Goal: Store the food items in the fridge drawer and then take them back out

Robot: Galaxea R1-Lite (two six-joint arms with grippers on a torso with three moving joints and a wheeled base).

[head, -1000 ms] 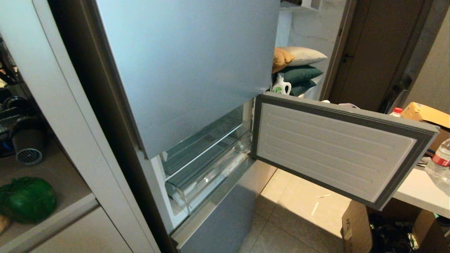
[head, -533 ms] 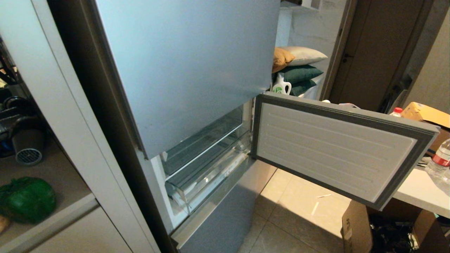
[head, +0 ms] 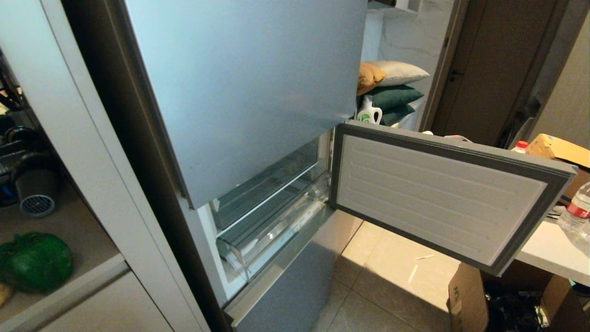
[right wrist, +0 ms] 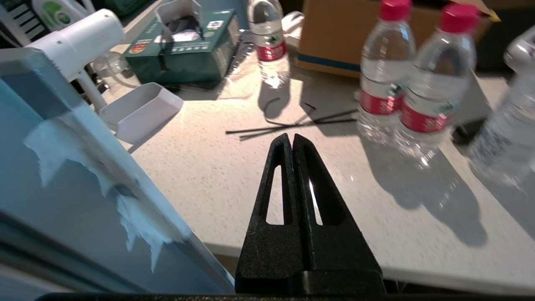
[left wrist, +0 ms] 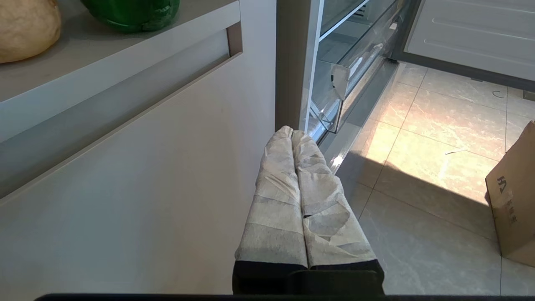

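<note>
Both end effectors – left (left wrist: 291, 134), right (right wrist: 291, 139) – were pressed together, empty. Risk: fridge drawer (head: 272, 237) barely out at frame centre, so bell pepper (head: 34, 260) & potato (left wrist: 25, 29) could catch its rim.

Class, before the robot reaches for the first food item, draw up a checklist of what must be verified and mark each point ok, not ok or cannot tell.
1. Fridge door swung open: ok.
2. Fridge drawer pulled out enough to load: not ok, it sits nearly flush in the compartment.
3. Bell pepper reachable on the cabinet shelf: ok.
4. Potato beside the pepper: ok.
5. Left gripper ready to grasp: not ok, jaws shut.
6. Right gripper empty: ok, jaws shut on nothing above the white counter.
</note>
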